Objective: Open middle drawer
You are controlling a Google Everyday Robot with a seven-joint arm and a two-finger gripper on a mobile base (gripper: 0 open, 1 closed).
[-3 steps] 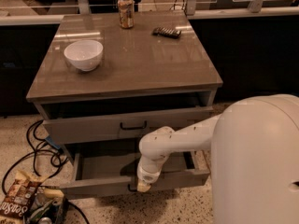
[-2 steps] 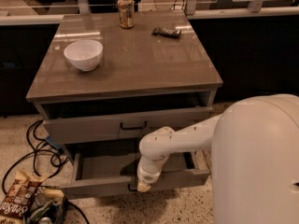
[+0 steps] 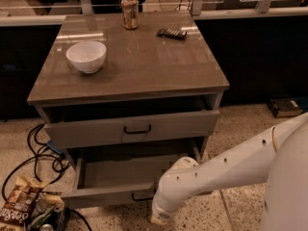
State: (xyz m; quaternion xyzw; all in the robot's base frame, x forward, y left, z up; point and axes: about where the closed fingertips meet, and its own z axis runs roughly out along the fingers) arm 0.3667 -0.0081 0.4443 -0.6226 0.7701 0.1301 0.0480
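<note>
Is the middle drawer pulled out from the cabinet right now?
Yes, the middle drawer stands well out below the top drawer, its inside exposed, with the gripper clear of its front.

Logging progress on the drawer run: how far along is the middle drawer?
Done: the middle drawer stands pulled well out, its inside showing below the top drawer. In hand: the gripper is backing off, clear of its front panel. Left: perhaps backing the arm farther away.
</note>
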